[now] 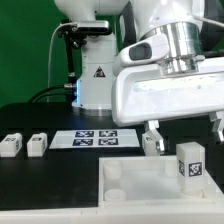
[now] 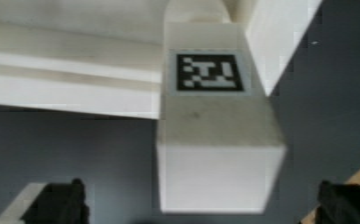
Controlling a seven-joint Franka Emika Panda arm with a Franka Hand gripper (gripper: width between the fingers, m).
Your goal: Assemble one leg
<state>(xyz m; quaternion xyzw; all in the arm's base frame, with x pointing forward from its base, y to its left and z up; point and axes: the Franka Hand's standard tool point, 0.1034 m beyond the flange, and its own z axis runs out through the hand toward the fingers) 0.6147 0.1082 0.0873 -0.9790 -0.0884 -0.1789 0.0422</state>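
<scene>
A white leg (image 1: 188, 162) with a black-and-white tag stands upright at the near right corner of the large white panel (image 1: 140, 190). My gripper (image 1: 185, 132) hangs just above it, open and empty. In the wrist view the leg (image 2: 216, 120) lies between my two dark fingertips (image 2: 56, 202), which stand wide apart on either side without touching it; the gripper (image 2: 200, 204) holds nothing. Two more legs (image 1: 10, 146) (image 1: 37, 145) lie on the exterior view's left. Another leg (image 1: 150, 143) sits partly behind one finger.
The marker board (image 1: 97, 138) lies flat on the black table behind the panel. The robot's white base (image 1: 97, 75) stands behind it. The panel has round corner sockets and also shows in the wrist view (image 2: 52, 70).
</scene>
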